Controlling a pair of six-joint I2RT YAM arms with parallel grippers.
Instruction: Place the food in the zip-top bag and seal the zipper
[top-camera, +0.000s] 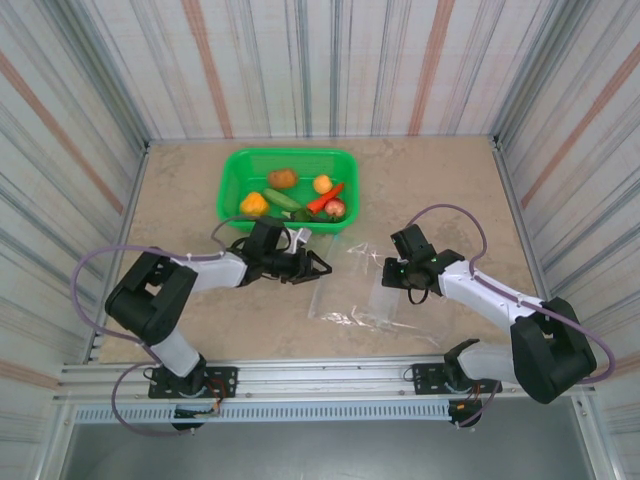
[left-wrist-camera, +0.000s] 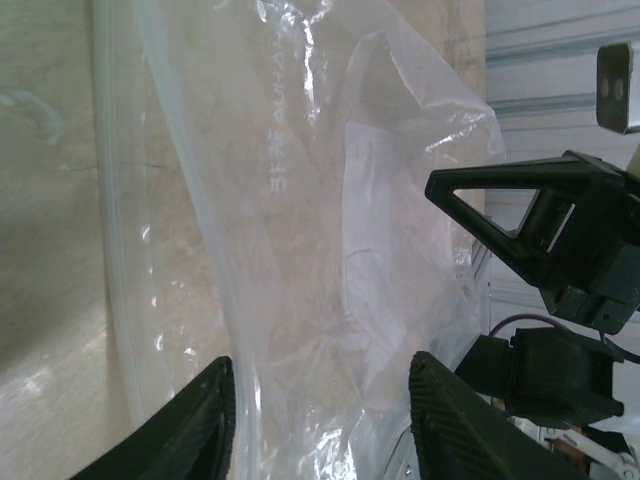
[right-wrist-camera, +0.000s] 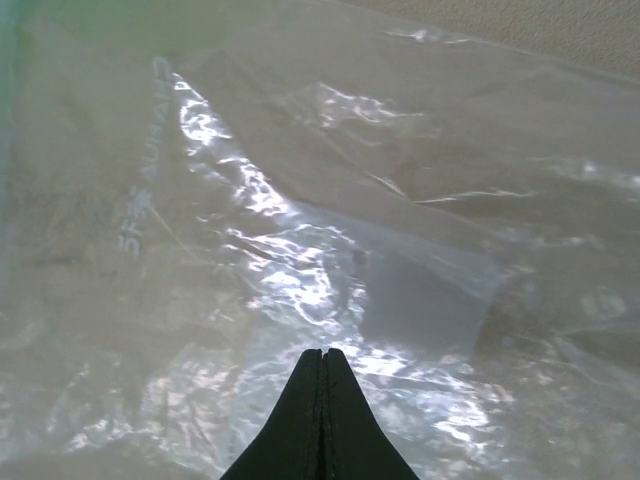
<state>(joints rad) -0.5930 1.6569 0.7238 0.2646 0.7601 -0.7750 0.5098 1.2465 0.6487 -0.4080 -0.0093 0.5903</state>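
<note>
While all the food (top-camera: 290, 195) sat in the green basket (top-camera: 232, 170), the clear bag (top-camera: 350, 300) lay empty on the table (top-camera: 200, 330) between the arms, filling and sealing both yet to do. The left jaws stood apart astride its edge; the right jaws were clenched over its middle, on plastic or not I couldn't tell
</note>
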